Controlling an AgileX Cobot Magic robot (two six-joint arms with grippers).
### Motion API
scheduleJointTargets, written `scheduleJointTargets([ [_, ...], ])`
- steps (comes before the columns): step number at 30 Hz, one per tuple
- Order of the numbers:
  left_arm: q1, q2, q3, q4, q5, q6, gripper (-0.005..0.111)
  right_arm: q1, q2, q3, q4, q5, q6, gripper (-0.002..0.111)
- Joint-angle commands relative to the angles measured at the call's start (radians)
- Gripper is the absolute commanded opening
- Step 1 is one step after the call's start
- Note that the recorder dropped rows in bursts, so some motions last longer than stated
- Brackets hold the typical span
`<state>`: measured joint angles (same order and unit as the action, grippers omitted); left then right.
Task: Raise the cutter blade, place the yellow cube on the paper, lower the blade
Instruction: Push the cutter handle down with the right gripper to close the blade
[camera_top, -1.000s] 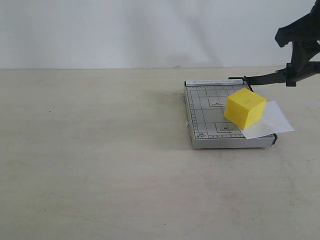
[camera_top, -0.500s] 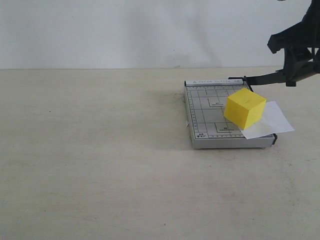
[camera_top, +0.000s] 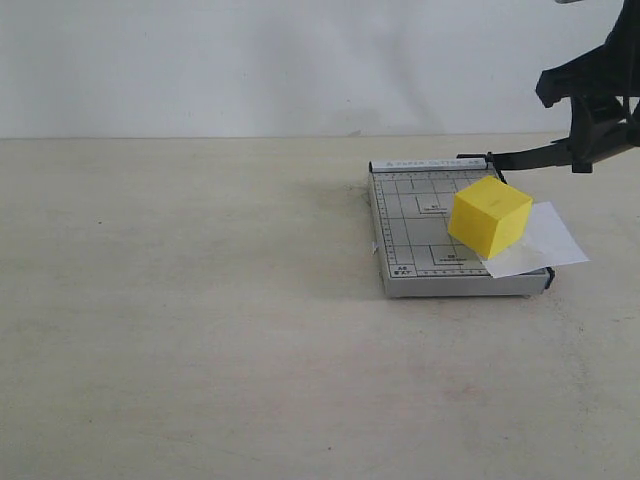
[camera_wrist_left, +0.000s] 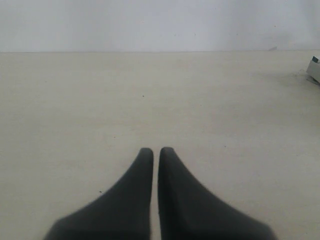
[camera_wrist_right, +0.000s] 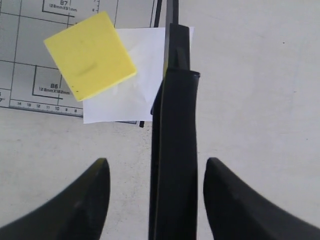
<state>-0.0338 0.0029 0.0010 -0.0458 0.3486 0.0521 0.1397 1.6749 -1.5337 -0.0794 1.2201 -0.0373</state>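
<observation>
The yellow cube (camera_top: 489, 215) (camera_wrist_right: 90, 55) sits on the white paper (camera_top: 545, 240) (camera_wrist_right: 135, 95), which lies over the right side of the grey trimmer board (camera_top: 410, 225) (camera_wrist_right: 30, 60). The cutter blade (camera_top: 525, 156) (camera_wrist_right: 175, 150) is lifted, slanting up and to the right from its hinge at the board's far corner. My right gripper (camera_top: 582, 150) (camera_wrist_right: 157, 161) straddles the blade's thick handle; it is open, with a gap showing on each side of the handle. My left gripper (camera_wrist_left: 156, 150) is shut on nothing, low over bare table, and does not show in the exterior view.
The trimmer stands on a beige tabletop (camera_top: 200, 300) in front of a white wall (camera_top: 300, 60). A corner of the trimmer (camera_wrist_left: 315, 70) shows at the edge of the left wrist view, far from the left gripper.
My right gripper has shifted a little to the left above the blade's handle, then held still. Blade, cube and paper have not moved.
</observation>
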Motion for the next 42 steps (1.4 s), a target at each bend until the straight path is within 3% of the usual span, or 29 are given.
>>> scheduleJointTargets([
  [1, 0.003, -0.003, -0.001, -0.010, 0.003, -0.004, 0.004, -0.003, 0.002, -0.002, -0.034, 0.001, 0.006, 0.046],
  [6, 0.003, -0.003, -0.001, -0.010, 0.003, -0.004, 0.004, -0.003, 0.002, -0.002, -0.034, 0.001, 0.006, 0.030],
  [13, 0.003, -0.003, -0.001, -0.010, 0.003, -0.004, 0.004, -0.003, -0.001, 0.009, -0.034, 0.001, -0.002, 0.027],
  [19, 0.003, -0.003, -0.001, -0.010, 0.003, -0.004, 0.004, -0.003, -0.039, 0.178, -0.047, 0.001, -0.032, 0.000],
  [31, 0.002, -0.003, -0.001, -0.010, 0.003, -0.004, 0.004, -0.003, -0.107, 0.532, -0.027, -0.211, 0.004, 0.000],
  [42, 0.002, -0.003, -0.001, -0.010, 0.003, -0.004, 0.004, -0.003, -0.107, 0.830, -0.011, -0.532, 0.037, 0.000],
])
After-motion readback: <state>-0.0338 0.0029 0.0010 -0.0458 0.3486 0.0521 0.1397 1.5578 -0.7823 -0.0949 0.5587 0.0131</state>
